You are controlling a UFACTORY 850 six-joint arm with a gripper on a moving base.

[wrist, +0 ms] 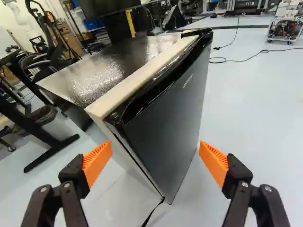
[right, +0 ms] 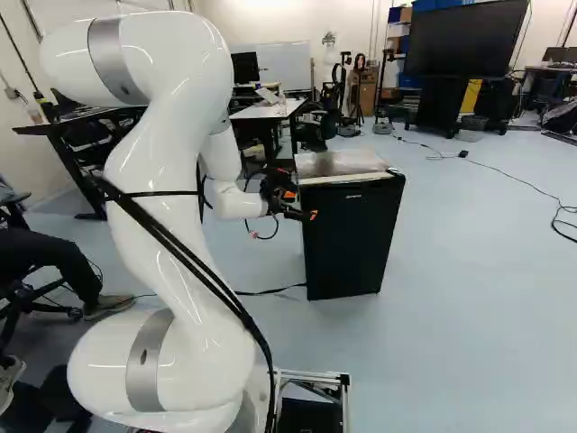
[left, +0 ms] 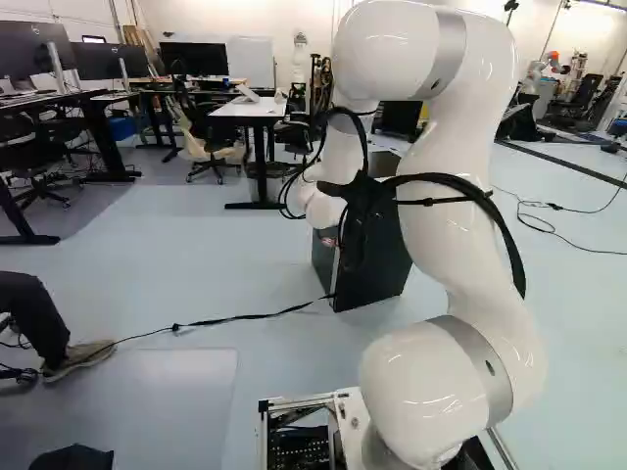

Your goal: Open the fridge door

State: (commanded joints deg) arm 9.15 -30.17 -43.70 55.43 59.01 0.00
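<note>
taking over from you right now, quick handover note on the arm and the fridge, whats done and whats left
Gripper: open, nothing held, fingers well apart.
Fridge: ahead of the gripper, on the floor, its door showing between the fingers in the wrist view.
Done: gripper brought near the fridge; door looks shut.
Left: get hold of the door, probably at its top edge, and swing it open.
Watch the black cable at the fridge's foot.
</note>
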